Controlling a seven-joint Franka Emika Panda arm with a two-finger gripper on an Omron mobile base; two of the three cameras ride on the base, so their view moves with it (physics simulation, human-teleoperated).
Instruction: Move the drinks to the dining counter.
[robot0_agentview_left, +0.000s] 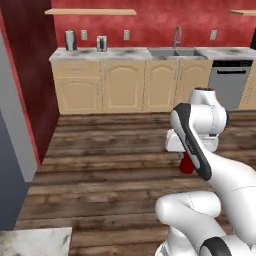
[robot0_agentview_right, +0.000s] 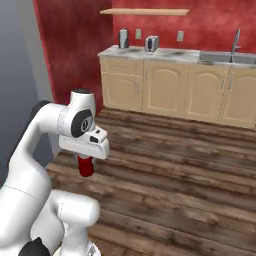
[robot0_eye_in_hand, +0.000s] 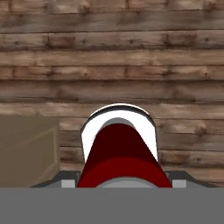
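A: Why does the can (robot0_agentview_right: 86, 165) hang below the gripper (robot0_agentview_right: 86, 159), over the wooden floor (robot0_agentview_right: 190, 170)?

B: The jaws pinch its upper part, so it rides upright between them, probably for carrying to the dining counter.

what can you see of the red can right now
The can is a small dark-red cylinder with a smooth, glossy-looking side and a grey-white end, seen in the hand view. It hangs upright below the gripper, clamped between the fingers, carried in the air above the wooden floor. Nothing else touches it.
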